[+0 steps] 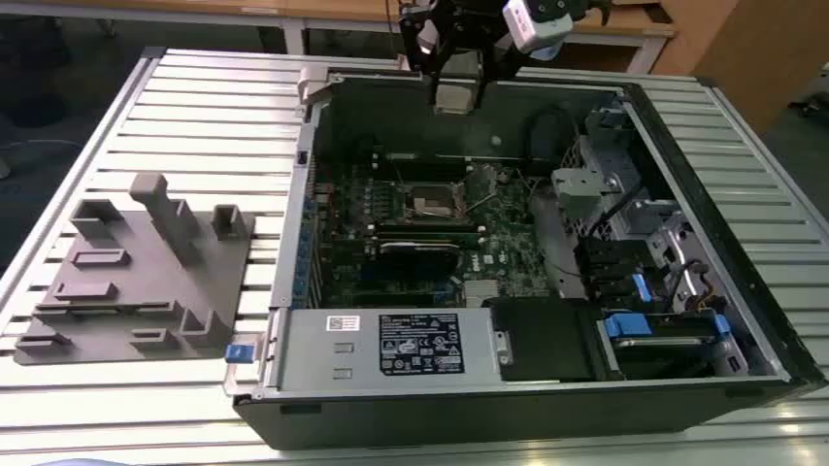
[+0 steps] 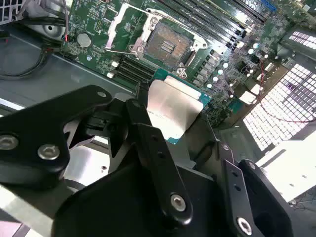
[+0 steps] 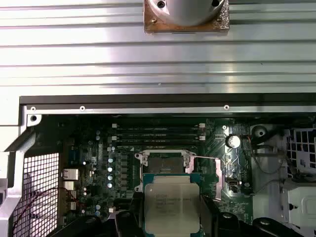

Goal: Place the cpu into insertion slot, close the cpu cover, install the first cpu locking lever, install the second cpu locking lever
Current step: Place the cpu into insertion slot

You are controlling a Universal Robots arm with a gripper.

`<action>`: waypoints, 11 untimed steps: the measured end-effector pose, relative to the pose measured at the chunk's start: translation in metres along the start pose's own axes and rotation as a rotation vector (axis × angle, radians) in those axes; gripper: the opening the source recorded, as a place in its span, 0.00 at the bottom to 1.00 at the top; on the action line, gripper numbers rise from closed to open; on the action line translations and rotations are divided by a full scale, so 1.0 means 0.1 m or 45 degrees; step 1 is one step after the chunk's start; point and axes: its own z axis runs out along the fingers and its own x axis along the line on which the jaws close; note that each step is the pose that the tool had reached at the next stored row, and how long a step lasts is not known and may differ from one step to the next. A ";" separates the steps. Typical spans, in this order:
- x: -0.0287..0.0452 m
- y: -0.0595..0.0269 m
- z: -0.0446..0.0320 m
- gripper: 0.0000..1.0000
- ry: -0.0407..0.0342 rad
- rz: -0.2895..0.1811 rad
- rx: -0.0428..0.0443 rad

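Note:
My gripper [image 1: 456, 95] hangs above the open computer case, shut on the cpu [image 1: 456, 99], a flat square chip with a silver top. In both wrist views the cpu [image 2: 173, 106] [image 3: 171, 207] sits between the black fingers [image 2: 143, 123], held clear of the board. The insertion slot [image 1: 434, 202] [image 2: 166, 45] [image 3: 164, 162] lies below on the green motherboard [image 1: 506, 243], its dark centre bare. The cpu cover [image 2: 117, 25], a thin silver frame, stands swung open beside the socket.
Case walls [image 1: 311, 194] ring the motherboard. A labelled power supply [image 1: 402, 345] fills the near end, and drive bays with cables [image 1: 622, 223] line the exterior view's right. Long black memory slots [image 2: 207, 19] run beside the socket. A grey fixture block [image 1: 130, 282] rests on the slatted table.

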 end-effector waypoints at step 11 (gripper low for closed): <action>-0.001 -0.004 0.041 0.54 0.0000 0.000 -0.003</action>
